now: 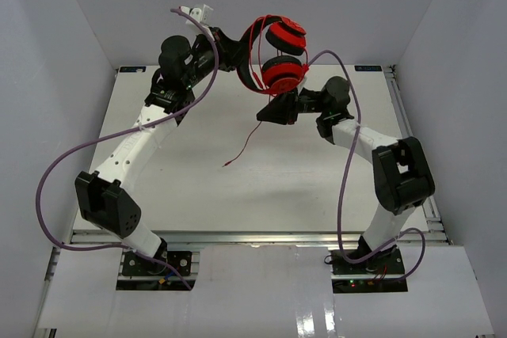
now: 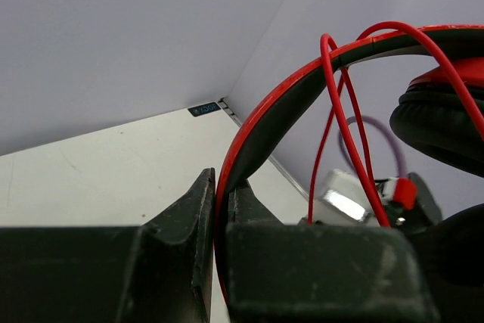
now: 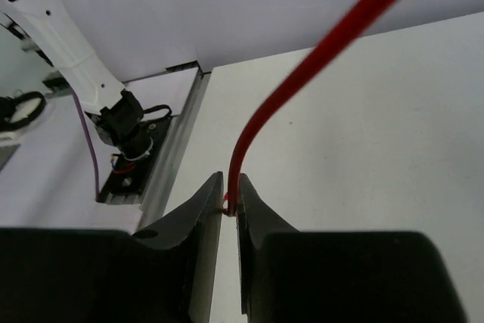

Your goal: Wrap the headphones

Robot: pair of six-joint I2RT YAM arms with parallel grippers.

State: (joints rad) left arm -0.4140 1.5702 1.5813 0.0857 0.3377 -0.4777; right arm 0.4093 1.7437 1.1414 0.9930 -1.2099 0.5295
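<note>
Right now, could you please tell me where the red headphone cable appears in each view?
Top external: the cable loops over the headphones at upper centre, then trails down-left from the right gripper.
Left wrist: cable strands at right, crossing the headphones clamped by the left gripper.
Right wrist: cable at centre, rising to the top right from the shut right gripper.
Shared landmark: the white table, in all three.

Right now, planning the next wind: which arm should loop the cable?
Right, likely: the right claw pinches the red cable, while the left claw clamps the headband, holding the headphones aloft.
</note>
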